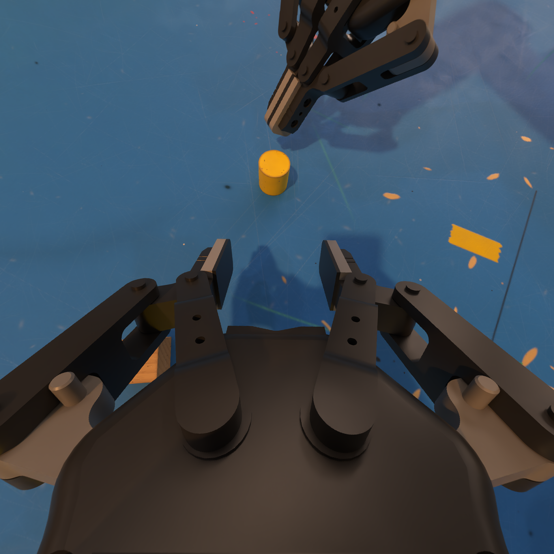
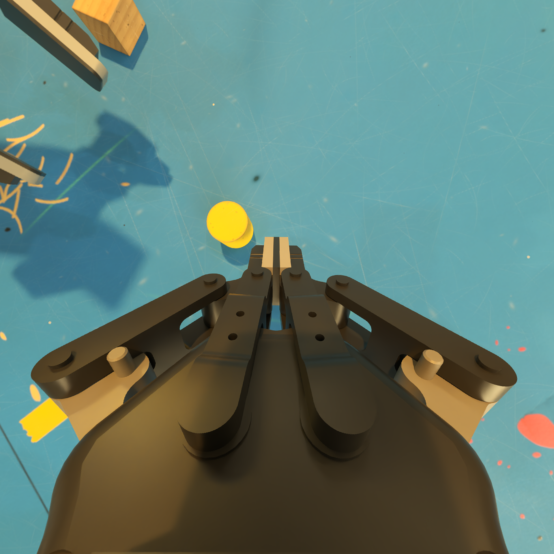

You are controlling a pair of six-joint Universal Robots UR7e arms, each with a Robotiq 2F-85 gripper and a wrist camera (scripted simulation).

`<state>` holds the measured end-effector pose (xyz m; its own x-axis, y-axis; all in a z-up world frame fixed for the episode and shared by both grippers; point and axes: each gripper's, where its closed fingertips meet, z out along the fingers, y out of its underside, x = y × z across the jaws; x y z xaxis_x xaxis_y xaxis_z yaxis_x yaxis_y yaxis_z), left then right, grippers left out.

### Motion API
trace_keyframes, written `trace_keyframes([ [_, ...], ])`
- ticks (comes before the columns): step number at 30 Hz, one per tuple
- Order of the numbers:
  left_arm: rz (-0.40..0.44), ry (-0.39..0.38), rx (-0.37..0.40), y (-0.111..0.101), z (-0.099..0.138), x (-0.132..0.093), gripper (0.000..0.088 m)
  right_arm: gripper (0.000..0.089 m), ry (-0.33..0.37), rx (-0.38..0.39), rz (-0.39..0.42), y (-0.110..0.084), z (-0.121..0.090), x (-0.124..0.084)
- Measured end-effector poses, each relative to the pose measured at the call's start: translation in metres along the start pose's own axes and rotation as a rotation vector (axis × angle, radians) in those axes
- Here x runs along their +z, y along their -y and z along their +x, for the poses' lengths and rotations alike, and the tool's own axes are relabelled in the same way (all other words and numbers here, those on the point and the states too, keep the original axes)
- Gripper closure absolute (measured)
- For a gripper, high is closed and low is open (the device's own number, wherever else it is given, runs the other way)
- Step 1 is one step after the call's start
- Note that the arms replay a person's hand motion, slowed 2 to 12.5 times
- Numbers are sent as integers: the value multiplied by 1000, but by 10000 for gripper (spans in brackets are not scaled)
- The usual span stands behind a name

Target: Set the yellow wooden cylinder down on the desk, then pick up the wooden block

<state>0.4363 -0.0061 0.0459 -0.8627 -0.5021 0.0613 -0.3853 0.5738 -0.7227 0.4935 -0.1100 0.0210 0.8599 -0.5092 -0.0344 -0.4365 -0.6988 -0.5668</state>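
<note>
The yellow wooden cylinder stands upright on the blue desk, free of both grippers. It also shows in the right wrist view, just left of my right gripper's tips. My left gripper is open and empty, hovering short of the cylinder. My right gripper is shut and empty; it shows in the left wrist view just beyond the cylinder. The wooden block lies at the top left of the right wrist view; a part of it shows under my left gripper's linkage.
A yellow tape strip lies on the desk to the right, and it shows in the right wrist view. Orange paint flecks and red splatter mark the surface. A thin dark line crosses the right side.
</note>
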Motion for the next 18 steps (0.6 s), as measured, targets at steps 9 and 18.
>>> trace_keyframes([
  [9, -7, 6, 7, -1, -1, 0, 357, 893, -22, -9, -48, 0, 1, 12],
  [18, -4, 6, 5, -1, -2, -1, 362, 893, -41, -24, -65, -1, 1, 15],
])
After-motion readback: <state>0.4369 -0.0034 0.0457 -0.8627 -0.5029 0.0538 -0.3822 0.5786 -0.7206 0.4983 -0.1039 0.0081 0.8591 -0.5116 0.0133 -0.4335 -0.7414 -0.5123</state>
